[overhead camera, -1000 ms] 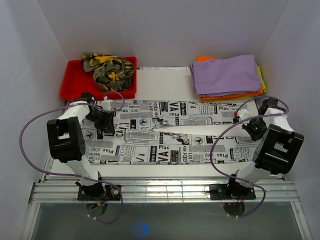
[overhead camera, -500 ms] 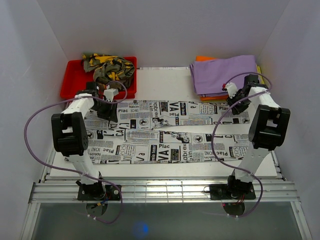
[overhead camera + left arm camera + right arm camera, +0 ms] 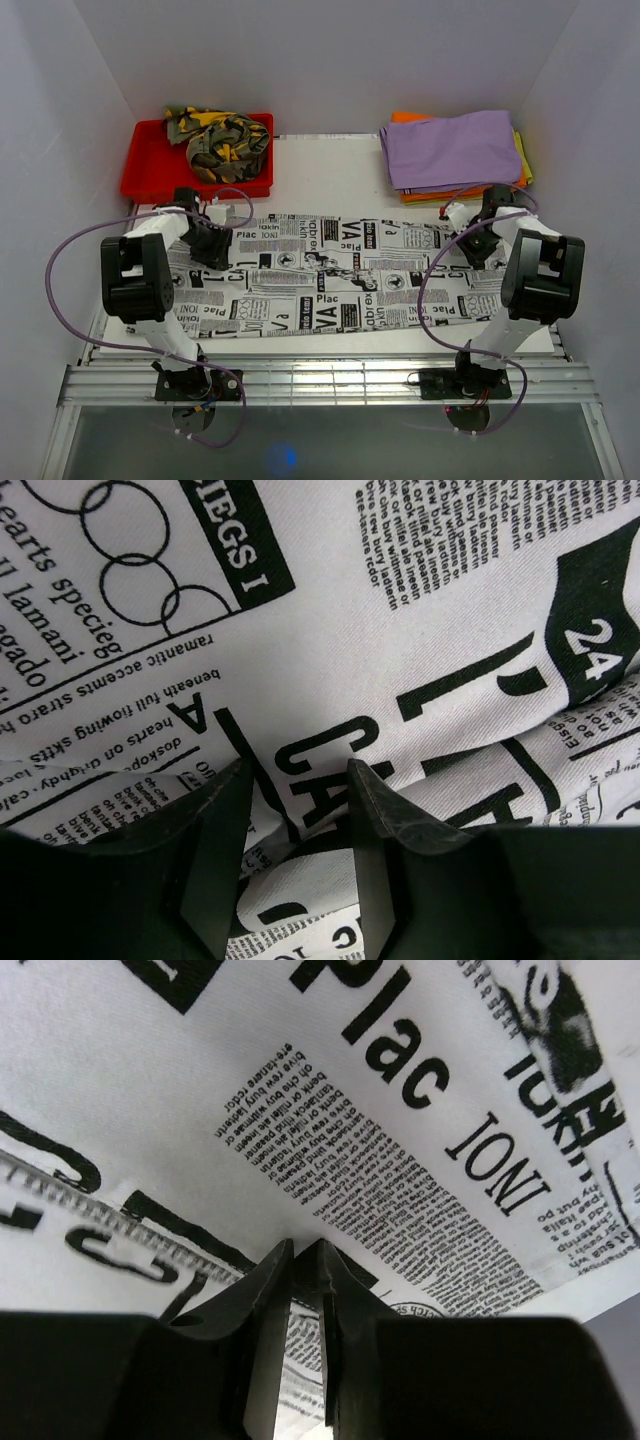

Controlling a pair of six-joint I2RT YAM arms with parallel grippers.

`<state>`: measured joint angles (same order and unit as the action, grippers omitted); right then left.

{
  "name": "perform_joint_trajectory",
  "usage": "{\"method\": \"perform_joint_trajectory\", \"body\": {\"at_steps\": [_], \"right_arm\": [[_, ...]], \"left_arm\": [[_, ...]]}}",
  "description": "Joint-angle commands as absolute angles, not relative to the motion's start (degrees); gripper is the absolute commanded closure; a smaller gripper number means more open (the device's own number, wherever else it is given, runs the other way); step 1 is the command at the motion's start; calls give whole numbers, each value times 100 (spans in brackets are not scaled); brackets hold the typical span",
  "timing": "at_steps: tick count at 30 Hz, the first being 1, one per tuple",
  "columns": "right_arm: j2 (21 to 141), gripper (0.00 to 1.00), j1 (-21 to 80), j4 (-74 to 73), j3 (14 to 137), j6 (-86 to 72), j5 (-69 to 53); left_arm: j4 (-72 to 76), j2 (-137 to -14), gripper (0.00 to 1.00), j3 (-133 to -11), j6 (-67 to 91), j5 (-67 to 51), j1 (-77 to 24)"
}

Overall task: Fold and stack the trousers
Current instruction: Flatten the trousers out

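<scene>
Now, from the top view, I see the long white cloth trousers printed with black newspaper lettering (image 3: 330,275) lying flat at table centre, running 9 to 3 o'clock. A second ago both arms were at its ends. They lifted toward 12 and have come back down on the middle of the cloth, the left gripper (image 3: 212,245) at 9 o'clock and the right gripper (image 3: 468,243) at 3. The gap between the legs has closed, so I judge the cloth is smoothed and ready to fold. The crumpled green-yellow-black camouflage trousers (image 3: 220,140) wait in the red plastic tray (image 3: 145,170) at 11.

On the left wrist, the left gripper (image 3: 298,768) stands spread over the print (image 3: 400,600), holding nothing.

On the right wrist, the right gripper (image 3: 300,1245) has its tips pressed together against the cloth (image 3: 300,1080). I cannot tell whether a fold is caught.
</scene>
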<state>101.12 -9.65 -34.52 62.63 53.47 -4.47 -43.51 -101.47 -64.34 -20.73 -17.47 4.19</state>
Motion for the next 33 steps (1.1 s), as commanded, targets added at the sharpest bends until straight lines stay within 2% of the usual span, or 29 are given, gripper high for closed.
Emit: {"method": "perform_joint_trajectory", "body": {"at_steps": [1,7,10,11,12,13,14,16,17,20,23,26,28,33], "right_arm": [[9941,79,-1099,-4297,5415,5871,-334],[9440,78,-1169,-4701,5552,6029,-553],[9474,64,-1213,-5087,6203,6047,-974],[9527,53,-1256,-5359,6745,6047,-1097],[9553,48,-1266,-5466,7028,6047,-1325],[9623,37,-1300,-5650,7562,6021,-1545],[9659,30,-1309,-5756,7811,6038,-1547],[9764,6,-1318,-5853,8198,6056,-1775],[9817,4,-1318,-5871,8453,6090,-1793],[10158,4,-1336,-5888,8779,6239,-1557],[10616,11,-1441,-6038,8964,6538,-1328],[11047,18,-1581,-6012,9210,6732,-1134],[11371,19,-1696,-5986,9395,6794,-1046],[11733,20,-1802,-5801,9326,6811,-949]], "left_arm": [[-4781,-9651,46,-5863,-2346,-1529,483],[-4992,-9027,38,-6098,-2373,-1634,510],[-5159,-8842,27,-6711,-2373,-1854,545],[-5203,-8755,19,-6871,-2443,-2029,615],[-5160,-8702,7,-7004,-2461,-2030,659],[-5072,-8658,2,-7283,-2531,-2126,772],[-5045,-8657,2,-7443,-2531,-2266,869],[-4870,-8675,2,-7872,-2549,-2574,1132],[-4808,-8710,2,-8032,-2514,-2697,1273],[-4781,-9166,2,-8733,-2373,-2988,1817],[-4799,-9658,10,-9261,-2276,-3391,2283],[-4843,-10080,14,-9562,-2477,-3778,2566],[-5087,-10404,19,-9843,-2828,-3841,2680],[-5519,-11011,20,-10387,-3812,-3463,2707]]}}
